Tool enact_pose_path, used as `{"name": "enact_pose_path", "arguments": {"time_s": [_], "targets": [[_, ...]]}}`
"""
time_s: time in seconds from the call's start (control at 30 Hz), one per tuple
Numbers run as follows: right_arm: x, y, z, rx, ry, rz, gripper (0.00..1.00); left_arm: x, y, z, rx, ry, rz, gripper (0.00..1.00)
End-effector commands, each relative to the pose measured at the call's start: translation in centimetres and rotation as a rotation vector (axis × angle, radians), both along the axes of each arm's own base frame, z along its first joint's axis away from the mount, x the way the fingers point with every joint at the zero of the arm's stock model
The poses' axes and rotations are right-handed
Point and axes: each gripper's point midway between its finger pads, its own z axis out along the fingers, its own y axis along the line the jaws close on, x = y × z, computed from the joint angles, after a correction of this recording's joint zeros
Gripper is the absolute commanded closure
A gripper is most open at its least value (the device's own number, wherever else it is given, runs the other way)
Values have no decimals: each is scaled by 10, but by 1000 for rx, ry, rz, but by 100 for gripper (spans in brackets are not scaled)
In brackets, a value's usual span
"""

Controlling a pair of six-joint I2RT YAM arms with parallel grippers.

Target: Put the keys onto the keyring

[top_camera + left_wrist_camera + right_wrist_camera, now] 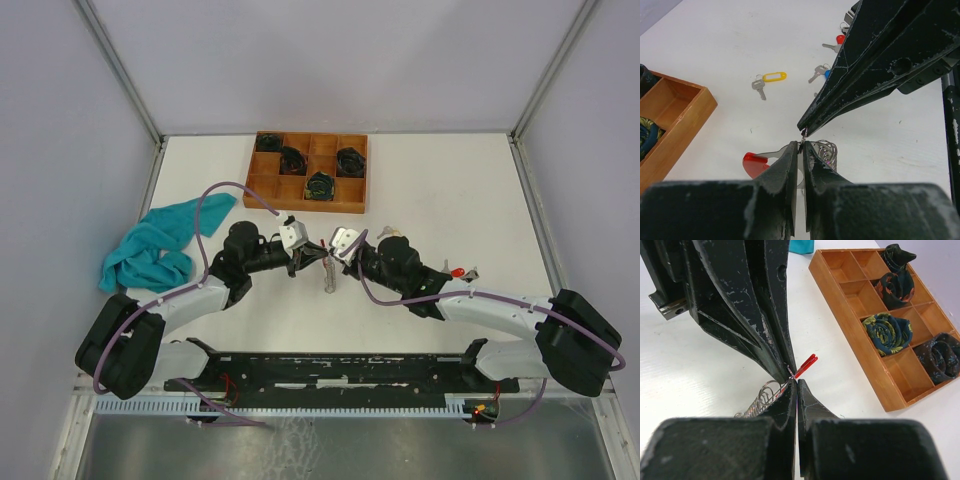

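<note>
My left gripper [801,145] and right gripper [796,382] meet tip to tip above the table's middle [326,254]. The left gripper is shut on the silver keyring, which has a red end [754,163], also seen in the right wrist view [806,364]. The right gripper is shut on the wire of the silver coiled keyring [759,398], which hangs below both tips [828,149]. On the table beyond lie a key with a yellow tag [771,77], a key with a blue tag [821,73] and a key with a red tag [839,40].
A wooden compartment tray [262,195] at the back holds several black coiled bundles [887,332]. A teal cloth [150,245] lies at the left. Metal frame posts stand at the table's back corners.
</note>
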Motion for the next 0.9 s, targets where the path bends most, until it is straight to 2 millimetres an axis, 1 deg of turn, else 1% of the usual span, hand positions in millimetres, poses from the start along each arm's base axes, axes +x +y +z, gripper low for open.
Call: {"name": "enact_pose_path", "arguments": {"time_s": [0.0, 0.07, 0.2, 0.4, 0.5, 0.6, 0.7, 0.8, 0.87], "targets": [[1, 12, 41, 82, -62, 28, 99, 5, -5, 18, -18, -83, -21, 88], [1, 12, 40, 79, -58, 29, 99, 4, -5, 20, -21, -87, -23, 88], [0, 13, 38, 72, -50, 33, 99, 3, -5, 22, -25, -88, -28, 85], [0, 14, 38, 67, -45, 37, 99, 1, -6, 25, -30, -90, -36, 85], [-1, 14, 37, 64, -39, 41, 99, 0, -6, 25, -33, -86, -41, 89], [-1, 15, 37, 59, -35, 42, 99, 0, -6, 25, -34, -84, -43, 96], [-1, 14, 36, 52, -30, 41, 99, -2, -7, 27, -38, -83, -53, 97], [-1, 12, 37, 41, -21, 35, 95, -3, -7, 27, -39, -79, -55, 97], [-1, 9, 39, 39, -11, 20, 86, -2, -7, 25, -36, -71, -46, 97]]}}
